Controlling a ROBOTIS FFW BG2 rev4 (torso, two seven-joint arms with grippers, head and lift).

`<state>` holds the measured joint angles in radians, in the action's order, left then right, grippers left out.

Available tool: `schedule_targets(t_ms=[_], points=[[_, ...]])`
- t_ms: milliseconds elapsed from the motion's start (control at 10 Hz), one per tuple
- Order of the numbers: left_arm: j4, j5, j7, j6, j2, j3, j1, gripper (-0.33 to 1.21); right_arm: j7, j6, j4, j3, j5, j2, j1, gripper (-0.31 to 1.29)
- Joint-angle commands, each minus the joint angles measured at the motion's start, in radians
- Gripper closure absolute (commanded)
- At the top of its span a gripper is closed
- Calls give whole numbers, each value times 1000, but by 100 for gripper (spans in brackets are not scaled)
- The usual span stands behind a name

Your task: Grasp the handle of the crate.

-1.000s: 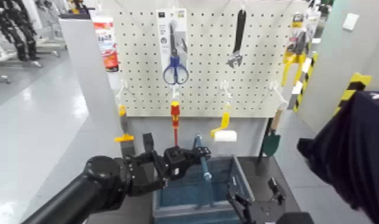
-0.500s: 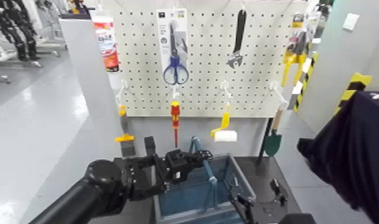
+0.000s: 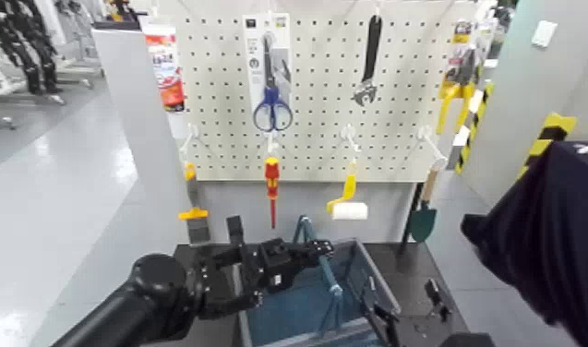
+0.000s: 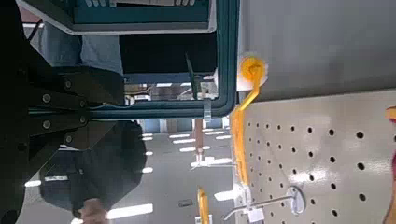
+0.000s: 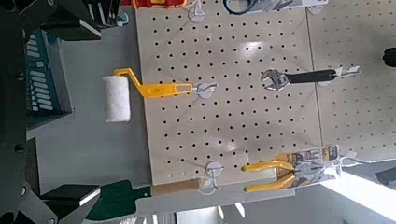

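The blue slatted crate (image 3: 378, 280) with a grey rim sits on the dark table in front of me, below the pegboard. Its thin blue hoop handle (image 3: 328, 270) rises over the middle. My left gripper (image 3: 302, 249) reaches in from the left and is shut on the top of the handle. In the left wrist view the handle bar (image 4: 225, 56) runs between the dark fingers (image 4: 65, 89), with the crate (image 4: 140, 14) below it. My right gripper (image 3: 403, 312) is open and empty, low beside the crate's right side.
A pegboard (image 3: 325, 138) behind the crate holds scissors (image 3: 272, 111), a red-and-yellow screwdriver (image 3: 271, 180), a wrench (image 3: 369, 65), a paint roller (image 3: 348, 207), yellow pliers (image 3: 452, 92) and a green trowel (image 3: 421, 221). A person's dark sleeve (image 3: 556, 249) fills the right.
The crate has shifted only slightly and is still on the table, with its handle in my left gripper. The right gripper has hardly moved.
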<state>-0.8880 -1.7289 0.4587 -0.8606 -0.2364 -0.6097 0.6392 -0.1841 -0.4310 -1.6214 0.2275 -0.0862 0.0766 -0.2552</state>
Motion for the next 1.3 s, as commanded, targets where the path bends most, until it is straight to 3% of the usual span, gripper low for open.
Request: schedule_targets(t_ms=[100, 700, 1000, 1300], points=[[-95, 0, 9, -12, -24, 1, -36, 119, 0, 0, 0, -5, 3, 0, -4, 14], [-302, -15, 5, -38, -89, 25, -141, 119, -3, 3, 0, -14, 14, -3, -10, 14], [-425, -64, -89, -63, -124, 73, -214, 119, -3, 8, -2, -14, 25, -5, -10, 14], [-536, -127, -175, -54, -139, 111, -276, 119, -5, 21, -2, -13, 26, -5, -10, 14]])
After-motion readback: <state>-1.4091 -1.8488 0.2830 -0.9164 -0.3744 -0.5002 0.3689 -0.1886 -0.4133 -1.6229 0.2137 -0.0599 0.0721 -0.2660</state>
